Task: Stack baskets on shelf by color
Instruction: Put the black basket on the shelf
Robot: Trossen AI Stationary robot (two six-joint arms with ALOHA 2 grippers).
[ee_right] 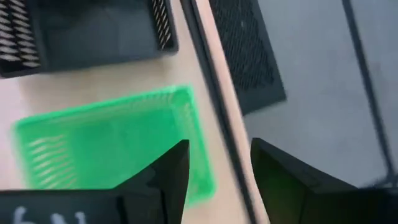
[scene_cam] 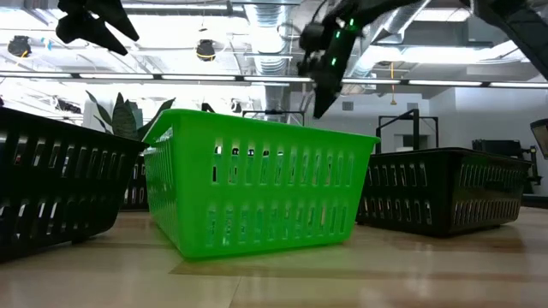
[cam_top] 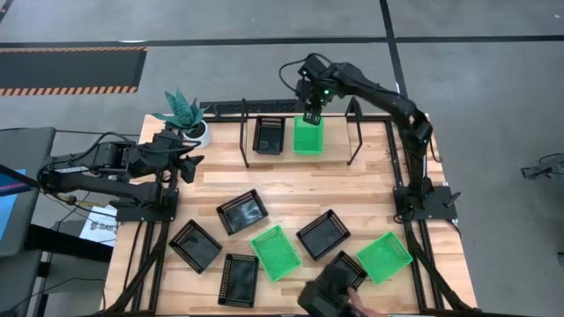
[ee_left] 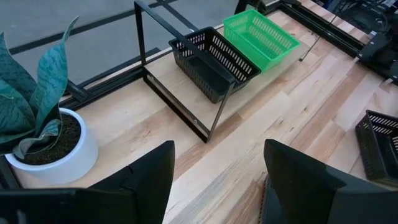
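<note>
Right gripper [cam_top: 311, 115], fingers spread, above the bright green perforated plastic basket [cam_top: 308, 135] set inside the black metal-rod shelf [cam_top: 244, 141] beside a black mesh basket [cam_top: 269, 135], apparently starting separate colour stacks; left gripper [cam_top: 187, 163] waits, spread.

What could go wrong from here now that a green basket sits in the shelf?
The right gripper hangs open right over the green basket's back rim; lifting off at an angle could snag and drag it. That basket sits close beside the black basket, so a nudge could knock them together.
</note>
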